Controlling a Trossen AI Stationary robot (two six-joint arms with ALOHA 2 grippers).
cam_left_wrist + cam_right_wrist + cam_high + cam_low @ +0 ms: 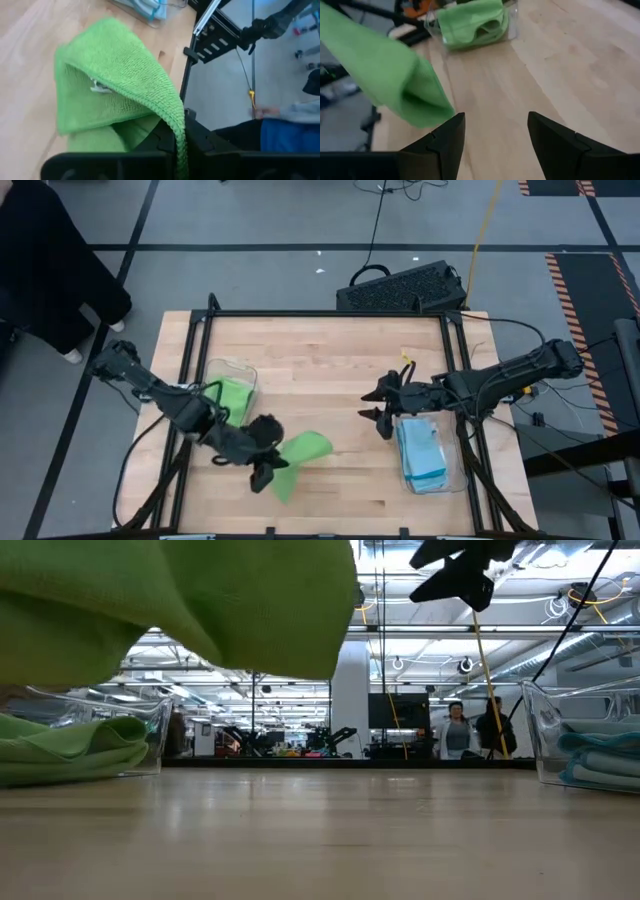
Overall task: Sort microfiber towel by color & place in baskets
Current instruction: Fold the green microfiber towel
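left gripper (pixel 262 468) raised near the green basket (pixel 245 372), fingers clamped on a green towel (pixel 300 458) lifted off the bench (pixel 320 360), right gripper (pixel 375 412) raised, fingers wide, empty

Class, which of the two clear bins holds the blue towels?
The clear bin beneath the right gripper; its towels are blue, while the other bin holds green.
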